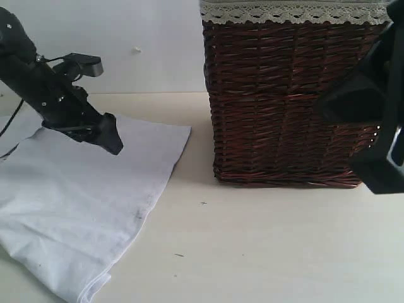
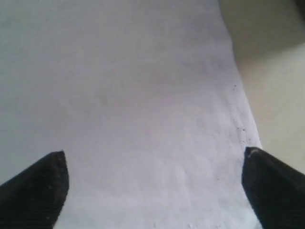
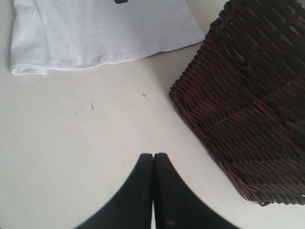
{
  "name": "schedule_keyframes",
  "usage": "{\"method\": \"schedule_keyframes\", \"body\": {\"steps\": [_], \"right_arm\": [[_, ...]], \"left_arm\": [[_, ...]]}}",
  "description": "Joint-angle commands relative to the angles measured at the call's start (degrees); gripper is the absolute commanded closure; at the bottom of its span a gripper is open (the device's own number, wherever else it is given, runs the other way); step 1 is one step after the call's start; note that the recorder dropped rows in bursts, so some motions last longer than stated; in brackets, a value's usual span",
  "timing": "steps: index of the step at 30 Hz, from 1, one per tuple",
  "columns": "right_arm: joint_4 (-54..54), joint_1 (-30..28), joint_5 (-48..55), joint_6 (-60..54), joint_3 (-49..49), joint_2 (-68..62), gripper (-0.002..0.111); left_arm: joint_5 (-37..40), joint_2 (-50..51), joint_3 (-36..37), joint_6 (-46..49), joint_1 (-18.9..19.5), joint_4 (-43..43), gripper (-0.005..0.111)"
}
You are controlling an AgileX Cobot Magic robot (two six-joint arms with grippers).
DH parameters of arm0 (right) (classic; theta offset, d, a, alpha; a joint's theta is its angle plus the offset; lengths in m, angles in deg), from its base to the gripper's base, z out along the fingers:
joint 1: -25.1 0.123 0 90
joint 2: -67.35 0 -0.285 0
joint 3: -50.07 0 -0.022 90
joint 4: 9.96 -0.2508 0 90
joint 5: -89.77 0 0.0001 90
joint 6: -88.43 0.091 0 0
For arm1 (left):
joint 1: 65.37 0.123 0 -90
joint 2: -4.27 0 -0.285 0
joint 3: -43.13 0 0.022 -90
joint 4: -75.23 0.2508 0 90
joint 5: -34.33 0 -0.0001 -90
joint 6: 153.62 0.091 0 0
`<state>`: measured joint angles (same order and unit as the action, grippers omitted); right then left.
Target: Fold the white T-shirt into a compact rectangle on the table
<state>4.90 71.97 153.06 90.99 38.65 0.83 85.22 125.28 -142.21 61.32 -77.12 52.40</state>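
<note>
On the pale table (image 1: 265, 240) the white T-shirt (image 1: 82, 196) is laid flat. The left gripper (image 2: 155, 155) is held wide open and empty, with cloth directly beneath its fingers, likely readied for a fold grasp. The right gripper (image 3: 153, 160) is closed on nothing, the shirt well beyond its fingertips.

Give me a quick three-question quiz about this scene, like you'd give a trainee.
1. Fill in: the basket's top rim is trimmed with cream ___.
2. True or false: the right gripper is open wide.
3. What lies beneath the left gripper? A) the shirt B) the basket C) a book

Key: 1 lace; 2 false, it is shut; 3 A.
</note>
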Motion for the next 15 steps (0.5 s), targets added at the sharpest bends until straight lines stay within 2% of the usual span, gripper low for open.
{"method": "schedule_keyframes", "body": {"steps": [1, 6, 9, 15], "right_arm": [[0.13, -0.22, -0.68, -0.52, -0.25, 0.23, 0.108], [0.13, -0.22, -0.68, -0.87, -0.25, 0.23, 0.108], [0.13, -0.22, -0.68, -0.87, -0.25, 0.23, 0.108], [0.25, -0.22, -0.68, -0.92, -0.25, 0.23, 0.108]], "left_arm": [[-1.20, -0.52, -0.05, 0.57, -3.65, 4.11, 0.102], [2.74, 2.94, 1.77, 2.06, -5.20, 1.22, 0.107], [-0.77, 6.54, 6.14, 1.80, -8.14, 2.45, 0.107], [-2.43, 9.68, 6.89, 0.15, -14.24, 3.13, 0.107]]}}
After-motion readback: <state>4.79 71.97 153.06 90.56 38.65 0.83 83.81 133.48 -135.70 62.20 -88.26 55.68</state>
